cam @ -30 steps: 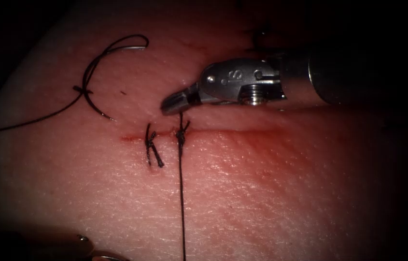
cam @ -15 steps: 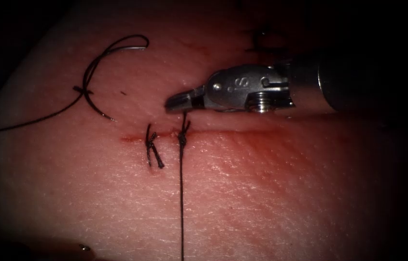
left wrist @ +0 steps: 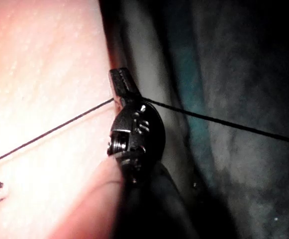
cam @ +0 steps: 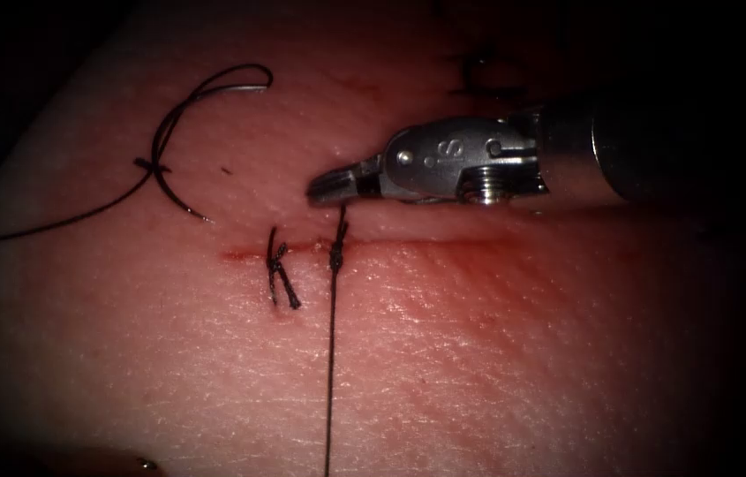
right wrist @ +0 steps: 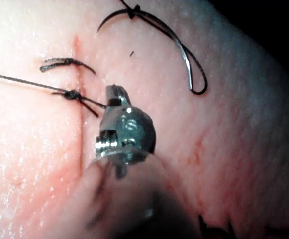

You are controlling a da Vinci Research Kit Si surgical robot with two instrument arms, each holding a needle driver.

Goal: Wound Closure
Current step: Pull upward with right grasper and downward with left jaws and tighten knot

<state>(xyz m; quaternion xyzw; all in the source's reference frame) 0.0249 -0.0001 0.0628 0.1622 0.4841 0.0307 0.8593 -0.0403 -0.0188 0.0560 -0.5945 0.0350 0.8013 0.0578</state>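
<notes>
The tissue (cam: 496,353) has a horizontal cut (cam: 443,240) with red fluid along it. A tied stitch with short cut ends (cam: 281,276) sits near the cut's left end. Just right of it is a second knot (cam: 335,257). My right tool (cam: 316,191) hovers just above that knot, jaws shut on the short thread end (right wrist: 92,101). The long thread (cam: 330,371) runs taut from the knot to the near edge. There my left tool (left wrist: 118,75) is shut on it. The curved needle (cam: 180,124) lies free on the tissue, up and left of the cut, in neither tool.
The needle's thread (cam: 55,221) trails off to the left edge of the tissue. Another dark stitch (cam: 476,75) sits far back, above the right tool's shaft (cam: 655,159). A dark cloth (left wrist: 243,164) lies beyond the tissue's edge.
The right tool has shifted slightly right with the short thread end. The left tool has slid lower, almost off the bottom edge. The needle has not moved.
</notes>
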